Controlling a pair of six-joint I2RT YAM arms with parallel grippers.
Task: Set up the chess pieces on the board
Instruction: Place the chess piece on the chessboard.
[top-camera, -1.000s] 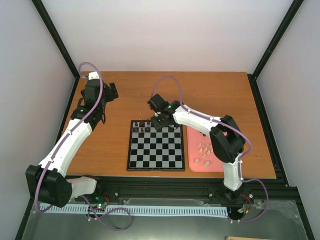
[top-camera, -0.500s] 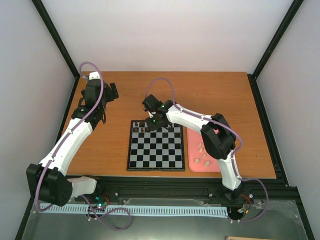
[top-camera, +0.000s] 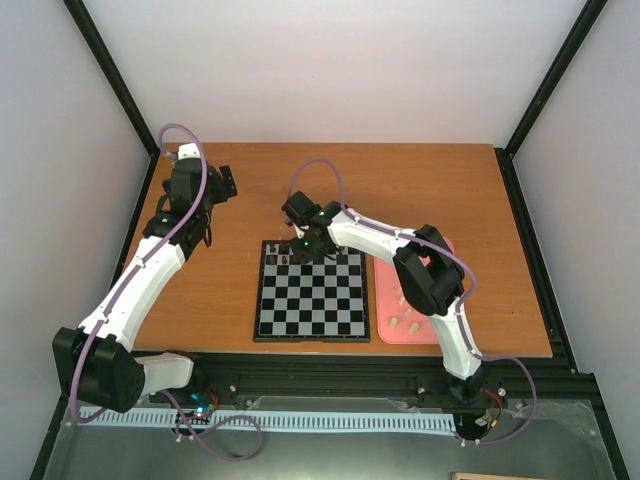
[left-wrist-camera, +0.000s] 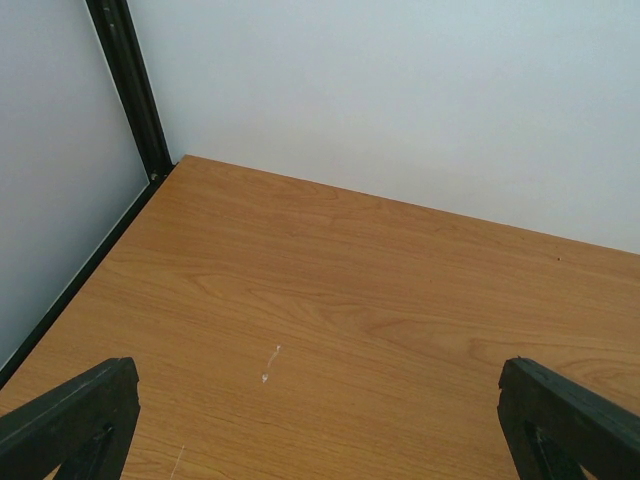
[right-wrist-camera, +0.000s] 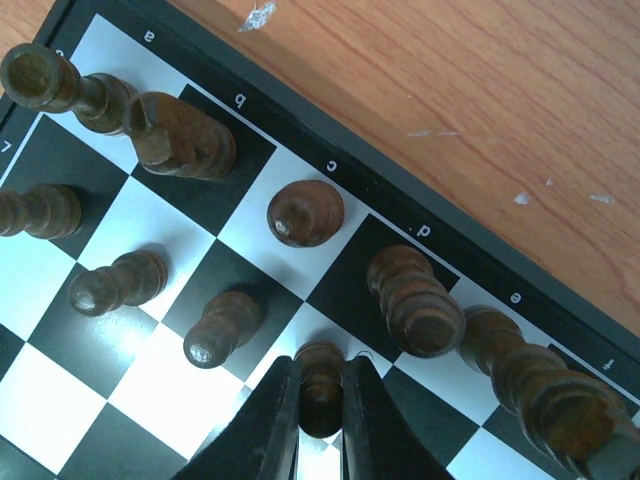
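The black-and-silver board (top-camera: 312, 298) lies flat at the table's middle. Several dark brown chess pieces (top-camera: 287, 257) stand along its far left rows. In the right wrist view they show close up on the board (right-wrist-camera: 60, 380), with a bishop-like piece (right-wrist-camera: 304, 212) on file c. My right gripper (right-wrist-camera: 322, 420) is shut on a dark pawn (right-wrist-camera: 320, 385) that stands upright on a light square behind file d. It reaches over the board's far edge (top-camera: 305, 248). My left gripper (top-camera: 222, 187) is open and empty above bare table at far left. Pale pieces (top-camera: 407, 298) lie on the pink tray.
The pink tray (top-camera: 384, 330) sits right of the board, partly under my right arm. White walls with black corner posts (left-wrist-camera: 130, 90) close the table's far and side edges. My left fingertips (left-wrist-camera: 70, 420) frame bare wood.
My right gripper has moved down and slightly left at the board's far edge, carrying the dark pawn. My left arm has not moved.
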